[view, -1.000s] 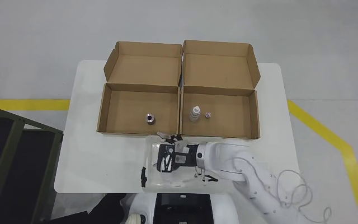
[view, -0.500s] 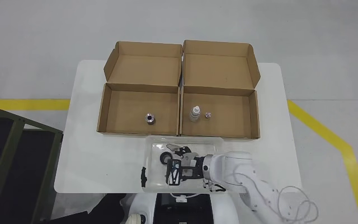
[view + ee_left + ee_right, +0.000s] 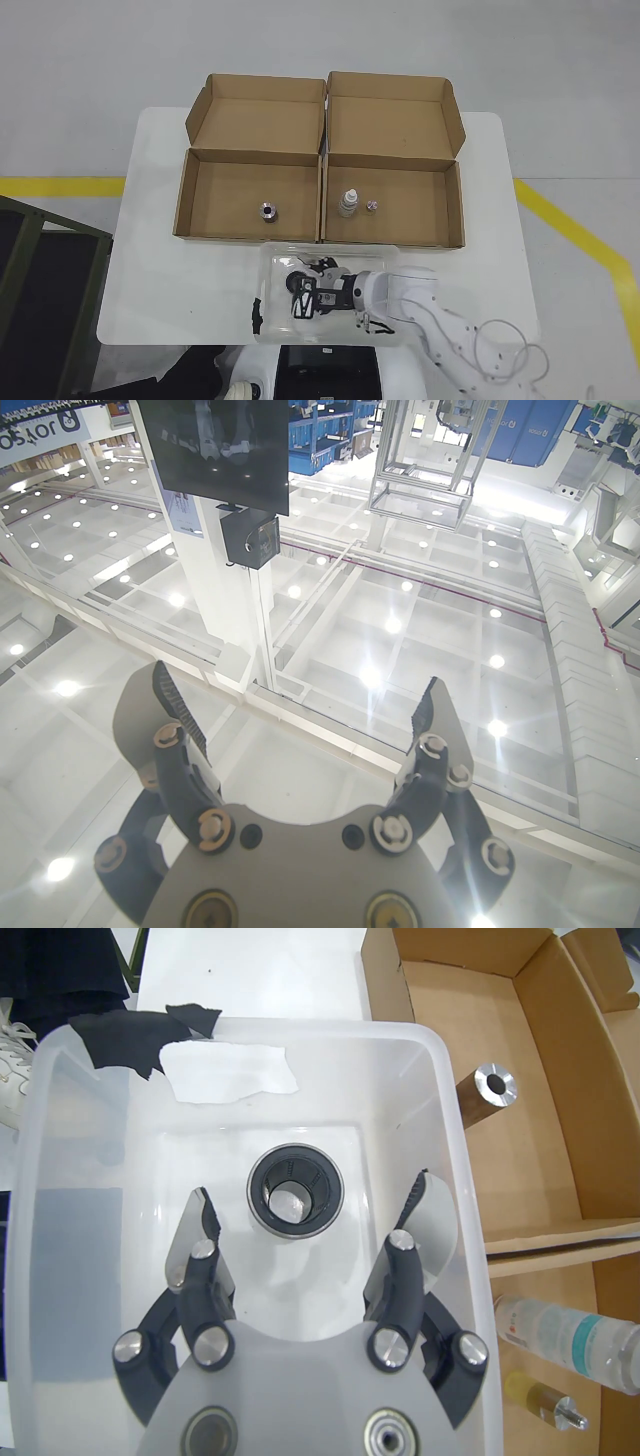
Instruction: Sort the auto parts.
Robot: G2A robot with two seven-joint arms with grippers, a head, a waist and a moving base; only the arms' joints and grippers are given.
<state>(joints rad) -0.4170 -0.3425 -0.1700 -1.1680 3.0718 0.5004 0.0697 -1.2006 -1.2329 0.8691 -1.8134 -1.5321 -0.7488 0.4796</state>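
- Black sleeve (image 3: pixel 295 1198) stands upright in the clear bin (image 3: pixel 450 1093) at the near edge of your surface (image 3: pixel 160 260)
- Right arm's jaws are spread wide and empty over the sleeve, not touching it
- The bin wall sits close beside one jaw
- Beyond it, a cardboard box (image 3: pixel 540 1053) holds a metal cylinder (image 3: pixel 487 1093); a second box (image 3: pixel 420 205) holds a bottle (image 3: pixel 560 1333) and a bolt (image 3: pixel 545 1400)
- Left arm's jaws are wide and empty, aimed at the ceiling

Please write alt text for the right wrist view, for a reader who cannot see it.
The right end effector, open, hangs over a clear plastic bin, where a black sleeve stands upright just ahead of it. Beside the bin, cardboard boxes hold a metal cylinder, a small bottle and a threaded part.
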